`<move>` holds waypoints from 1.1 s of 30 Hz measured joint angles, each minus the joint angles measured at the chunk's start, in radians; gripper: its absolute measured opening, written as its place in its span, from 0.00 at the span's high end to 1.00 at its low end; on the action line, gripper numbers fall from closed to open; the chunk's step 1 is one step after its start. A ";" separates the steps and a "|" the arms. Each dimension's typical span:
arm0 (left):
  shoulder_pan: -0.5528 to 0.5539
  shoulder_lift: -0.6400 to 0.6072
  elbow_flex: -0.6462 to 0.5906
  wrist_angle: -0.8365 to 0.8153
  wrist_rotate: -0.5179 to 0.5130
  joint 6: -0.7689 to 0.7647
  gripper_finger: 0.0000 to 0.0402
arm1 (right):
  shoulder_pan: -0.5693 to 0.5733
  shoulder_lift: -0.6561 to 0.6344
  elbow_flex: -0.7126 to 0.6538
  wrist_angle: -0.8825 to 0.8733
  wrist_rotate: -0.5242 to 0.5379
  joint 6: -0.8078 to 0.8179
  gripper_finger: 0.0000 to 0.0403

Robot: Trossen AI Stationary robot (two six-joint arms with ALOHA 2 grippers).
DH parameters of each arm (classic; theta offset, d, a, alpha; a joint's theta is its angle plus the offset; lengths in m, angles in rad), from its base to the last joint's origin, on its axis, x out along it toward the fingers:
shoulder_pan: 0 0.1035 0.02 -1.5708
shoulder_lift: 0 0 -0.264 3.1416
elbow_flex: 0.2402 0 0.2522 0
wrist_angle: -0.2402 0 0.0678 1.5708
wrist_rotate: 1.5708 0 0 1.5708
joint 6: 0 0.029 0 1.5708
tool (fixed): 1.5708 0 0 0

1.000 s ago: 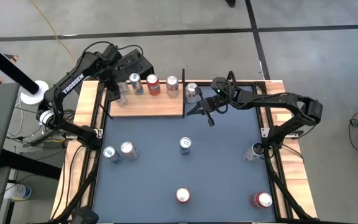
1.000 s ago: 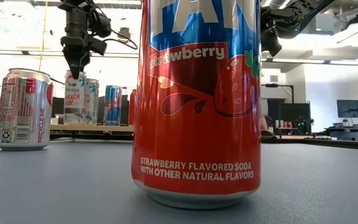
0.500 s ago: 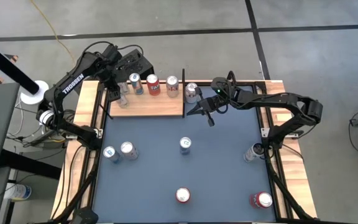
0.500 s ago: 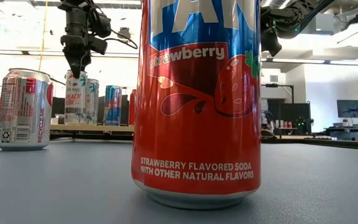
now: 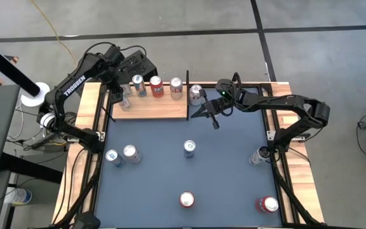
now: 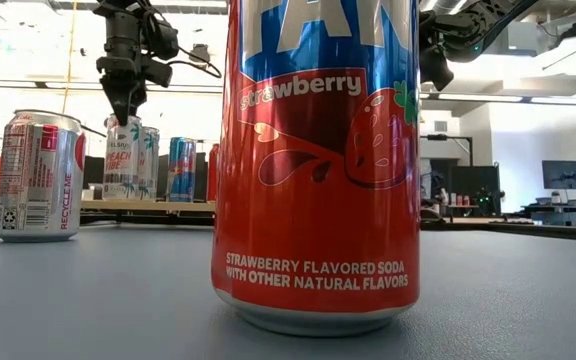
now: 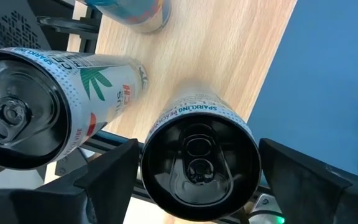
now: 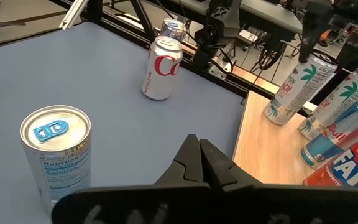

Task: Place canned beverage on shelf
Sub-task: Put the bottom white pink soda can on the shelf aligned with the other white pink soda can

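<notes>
Left gripper (image 5: 125, 100) open around shelf (image 5: 164, 109) can (image 7: 197, 163), label partly hidden. Right gripper (image 8: 199, 151) shut, empty. Five shelf cans; seven elsewhere.

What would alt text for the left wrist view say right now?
Looking straight down, the left tool stands open, its dark fingers either side of an upright sparkling-water can on the wooden shelf. A second white can with palm-leaf print stands close beside it, the blue tabletop lies beyond the shelf edge.
</notes>
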 joint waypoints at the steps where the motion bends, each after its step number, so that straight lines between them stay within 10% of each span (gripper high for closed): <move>1: 0.000 0.000 0.000 -0.001 -0.002 0.001 0.21 | 0.000 0.000 0.000 0.000 0.000 0.000 1.00; 22: -0.091 -0.042 0.237 -0.125 0.057 -0.192 0.24 | 0.000 0.000 0.000 0.000 0.003 -0.006 1.00; 33: -0.272 -0.041 0.119 -0.181 0.032 -0.177 0.80 | 0.000 0.000 0.000 -0.003 0.003 -0.010 1.00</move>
